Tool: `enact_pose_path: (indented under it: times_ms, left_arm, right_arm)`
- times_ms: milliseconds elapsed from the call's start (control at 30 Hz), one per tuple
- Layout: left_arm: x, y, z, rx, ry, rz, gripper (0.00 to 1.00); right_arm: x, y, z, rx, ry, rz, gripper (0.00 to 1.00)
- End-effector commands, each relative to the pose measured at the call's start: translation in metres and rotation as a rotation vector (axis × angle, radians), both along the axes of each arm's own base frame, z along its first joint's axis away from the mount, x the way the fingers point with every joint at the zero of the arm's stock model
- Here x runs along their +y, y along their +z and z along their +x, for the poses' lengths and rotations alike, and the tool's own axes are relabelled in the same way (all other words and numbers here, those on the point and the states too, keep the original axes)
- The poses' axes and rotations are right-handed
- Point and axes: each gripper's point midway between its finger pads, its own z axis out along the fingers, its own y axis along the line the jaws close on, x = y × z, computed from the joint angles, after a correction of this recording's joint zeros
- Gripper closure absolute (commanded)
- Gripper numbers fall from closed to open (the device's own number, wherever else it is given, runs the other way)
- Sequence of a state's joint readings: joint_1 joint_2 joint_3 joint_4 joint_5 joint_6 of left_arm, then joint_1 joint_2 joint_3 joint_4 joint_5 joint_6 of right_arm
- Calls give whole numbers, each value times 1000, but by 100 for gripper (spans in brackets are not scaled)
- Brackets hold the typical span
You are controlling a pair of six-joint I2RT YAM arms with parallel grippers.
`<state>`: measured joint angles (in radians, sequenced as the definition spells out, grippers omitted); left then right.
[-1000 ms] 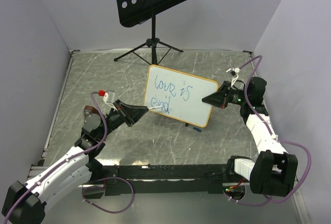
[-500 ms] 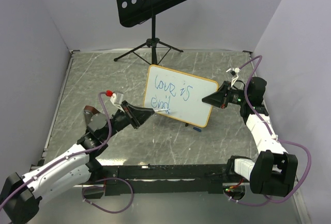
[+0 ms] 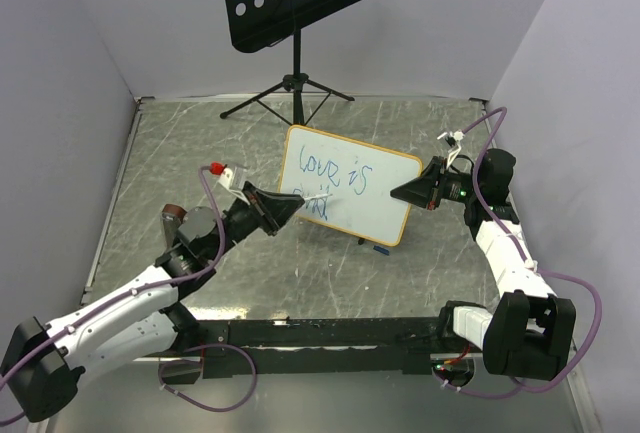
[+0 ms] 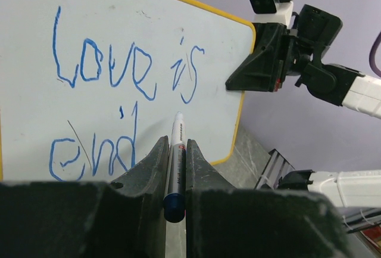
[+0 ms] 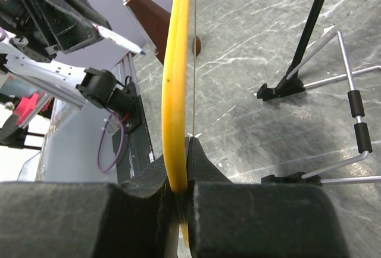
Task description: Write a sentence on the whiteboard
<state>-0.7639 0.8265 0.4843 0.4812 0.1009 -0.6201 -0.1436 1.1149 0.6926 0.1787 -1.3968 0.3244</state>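
Observation:
The whiteboard (image 3: pixel 378 211) stands tilted in mid-table, its yellowish frame seen edge-on in the right wrist view (image 5: pixel 177 61). Blue writing on it reads "love is" (image 4: pixel 107 70) above "end" (image 4: pixel 89 151). My left gripper (image 3: pixel 291 205) (image 4: pixel 173 148) is shut on a marker (image 4: pixel 178 131) with a blue end. The marker's tip is at the board just right of "end". My right gripper (image 3: pixel 402 193) (image 5: pixel 182 151) is shut on the board's right edge.
A black perforated music stand (image 3: pixel 295 3) stands at the back on tripod legs (image 5: pixel 297 79). A small blue item (image 3: pixel 378 250) lies under the board's lower edge. A brown block (image 3: pixel 175 215) sits near the left arm. Walls close in left and right.
My left gripper has moved right along the board with the marker, and lately its tip has risen a little. It now covers part of the lower line. The right arm and board have not moved.

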Motion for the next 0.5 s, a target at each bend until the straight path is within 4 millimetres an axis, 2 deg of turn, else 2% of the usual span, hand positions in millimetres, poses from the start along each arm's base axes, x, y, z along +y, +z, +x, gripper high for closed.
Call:
enact_pose_path:
  times_ms: [0,67,167,467]
  left_arm:
    - [-1,35,11,-81,43,-36,99]
    - [-4,42,13,-91,40,-45,99]
    - [-11,42,17,-89,35,-29,99]
    - [-17,23,24,-51,53,46,99]
  right_arm:
    - [3,20,-8,-119,56,-7,100]
    - [3,21,-8,-128,51,-9,100]
    - [3,22,-8,-128,53,-9,100]
    - [3,21,-8,-120,56,-6,100]
